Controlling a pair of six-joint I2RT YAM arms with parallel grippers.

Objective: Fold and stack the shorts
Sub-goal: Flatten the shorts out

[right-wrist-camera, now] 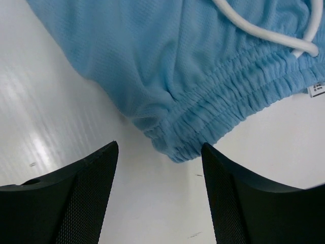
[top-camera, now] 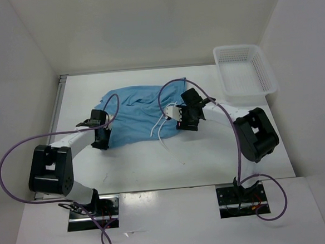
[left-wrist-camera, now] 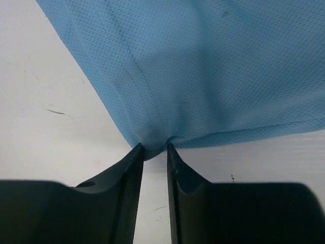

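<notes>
- Shorts (top-camera: 137, 114) lie spread, a bit rumpled, mid table (top-camera: 154, 164), between the two arms.
- L gripper (left-wrist-camera: 154, 147): at the shorts' left near corner, fingers narrow. Cloth corner is pinched between the tips and the fabric puckers to a point there.
- L wrist view: stitched hem (left-wrist-camera: 133, 76) runs diagonally up-left from the pinch. The rest of the cloth fans out flat on the table.
- R gripper (right-wrist-camera: 160, 146): fingers wide apart, nothing held. It's low over the table at the shorts' right side.
- R wrist view: gathered waistband (right-wrist-camera: 228, 96) ends in a rounded corner just ahead of the gap between the tips. Can't see any contact w/ either finger.
- White drawstring (right-wrist-camera: 264, 33) lies on the cloth above the waistband. In top view one loose end trails off the shorts' near right edge onto the table.
- Small white tag (right-wrist-camera: 316, 90) at the waistband edge, far right of R wrist view.
- White mesh basket (top-camera: 269, 72) at far right table corner, well apart from the shorts.
</notes>
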